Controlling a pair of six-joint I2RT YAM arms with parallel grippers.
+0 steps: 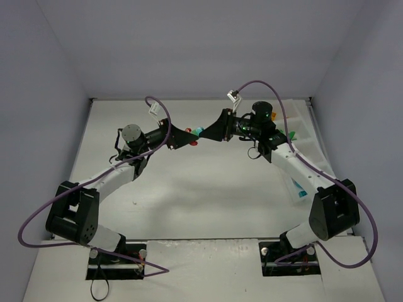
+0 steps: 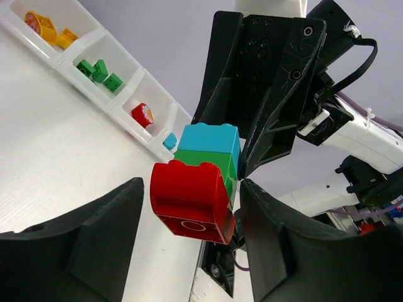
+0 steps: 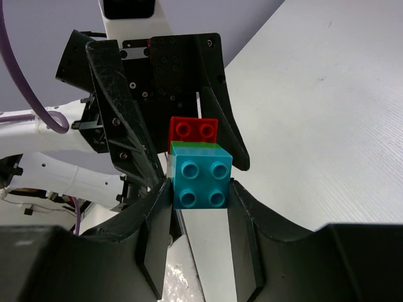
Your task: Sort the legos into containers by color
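Teal lego (image 3: 200, 179) in right tool (image 3: 200, 187), red lego (image 2: 189, 204) (joined) inside left tool (image 2: 192, 194)

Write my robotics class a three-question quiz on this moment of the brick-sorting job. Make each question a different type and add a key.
1. Multiple choice: what colour is the brick that the right gripper clamps? A red, B teal, C yellow.
2. True or false: every compartment of the tray is empty.
3. Fill in: in the stack held in mid-air, the brick between the top one and the red brick is ____.

Key
1. B, the teal brick.
2. False: the left wrist view shows orange-yellow, green, red and teal pieces in the compartments.
3. Green: the green brick.
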